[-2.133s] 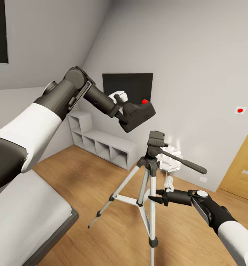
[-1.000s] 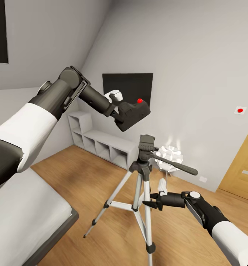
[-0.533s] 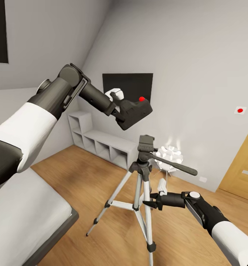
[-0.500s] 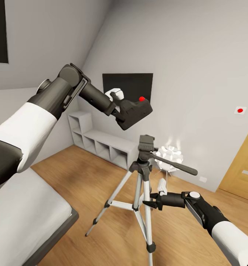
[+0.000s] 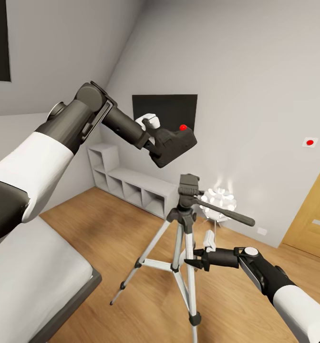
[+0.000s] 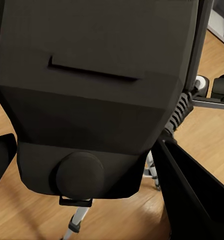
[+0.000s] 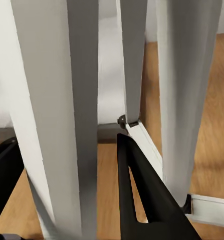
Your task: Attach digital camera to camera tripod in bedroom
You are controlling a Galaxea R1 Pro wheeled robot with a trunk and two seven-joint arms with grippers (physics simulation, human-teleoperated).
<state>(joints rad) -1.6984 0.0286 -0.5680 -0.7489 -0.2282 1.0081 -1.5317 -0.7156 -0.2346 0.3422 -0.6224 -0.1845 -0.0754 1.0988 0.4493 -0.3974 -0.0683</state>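
1. Left gripper (image 5: 156,143) is clamped on the digital camera (image 5: 175,145): matte black chunky body, red dot on top, held in the air above and slightly left of the tripod head, not touching it.
2. Left wrist view: the camera's (image 6: 96,85) flat faceted upward-facing side shows close up, with a round knob-like boss and a black finger on each side.
3. Camera tripod (image 5: 184,238) stands on the wooden floor (image 5: 131,238); thin silver legs, black joints, black pan head, long black handle pointing right.
4. Right gripper (image 5: 188,262) is open around a silver leg about mid-height; in its wrist view the smooth leg (image 7: 59,115) sits between the black wedge-shaped fingers (image 7: 142,200).
5. Behind: white ball-cluster lamp (image 5: 219,200), grey cubby shelf (image 5: 131,186), black wall panel (image 5: 164,112).
6. Bed (image 5: 31,281) with white mattress at lower left.
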